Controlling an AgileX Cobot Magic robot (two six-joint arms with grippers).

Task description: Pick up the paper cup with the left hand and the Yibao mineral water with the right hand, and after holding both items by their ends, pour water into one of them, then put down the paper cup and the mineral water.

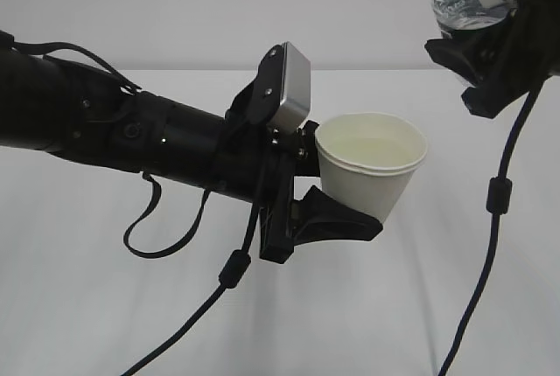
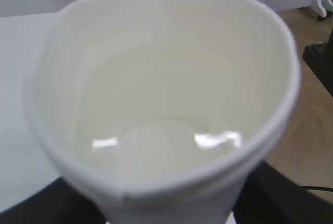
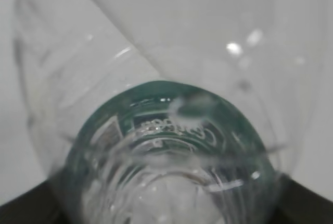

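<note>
My left gripper [image 1: 337, 192] is shut on the paper cup [image 1: 372, 166], a plain white tapered cup held upright above the table at the centre of the exterior view. The left wrist view looks into the cup [image 2: 166, 104]; clear water lies in its bottom. My right gripper [image 1: 490, 52] at the top right is shut on the Yibao mineral water [image 1: 459, 0], a clear bottle with a dark green label, held high and right of the cup. The right wrist view shows the bottle [image 3: 166, 151] from above, filling the frame. Its neck is out of view.
The white table [image 1: 105, 306] stretches under both arms. Black cables [image 1: 486, 245] hang from the wrists toward the table. In the left wrist view a brown floor [image 2: 312, 125] lies beyond the table's right edge.
</note>
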